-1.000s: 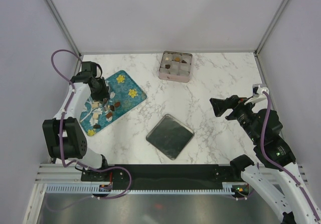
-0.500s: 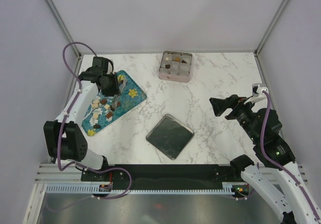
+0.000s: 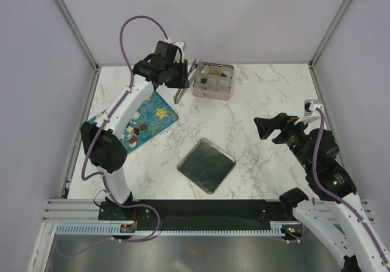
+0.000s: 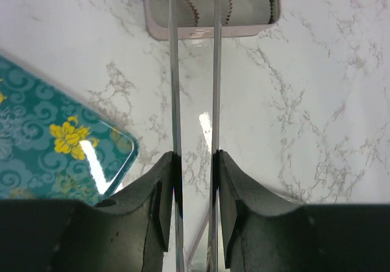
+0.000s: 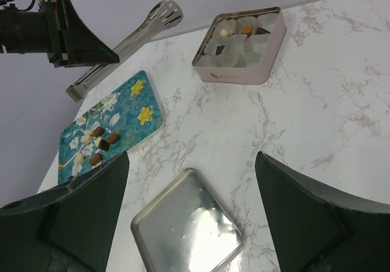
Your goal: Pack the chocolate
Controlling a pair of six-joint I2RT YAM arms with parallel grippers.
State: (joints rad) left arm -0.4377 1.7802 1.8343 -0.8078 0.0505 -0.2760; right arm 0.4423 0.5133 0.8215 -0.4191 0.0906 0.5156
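Small brown and whitish chocolate pieces (image 3: pixel 137 132) (image 5: pixel 100 144) lie on the teal flowered tray (image 3: pixel 155 110) (image 5: pixel 131 110) (image 4: pixel 36 144). A few more chocolate pieces (image 3: pixel 214 72) (image 5: pixel 245 29) sit in paper cups inside the pink square tin (image 3: pixel 212 90) (image 5: pixel 234 77) (image 4: pixel 207 34). My left gripper (image 3: pixel 180 77) (image 4: pixel 195 156) is shut on metal tongs (image 3: pixel 194 71) (image 4: pixel 172 71) (image 5: pixel 122 40). Their tips reach over the tin's left edge, and I cannot tell whether they carry anything. My right gripper (image 3: pixel 268 133) (image 5: pixel 192 156) hangs open and empty above the right part of the table.
The tin's silver lid (image 3: pixel 206 165) (image 5: pixel 186 229) lies flat on the marble table in front of the middle. Frame posts and pale walls close in the back and both sides.
My left arm has swung from the tray up and to the right, carrying the tongs to the tin's left edge. The right arm has stayed where it was.
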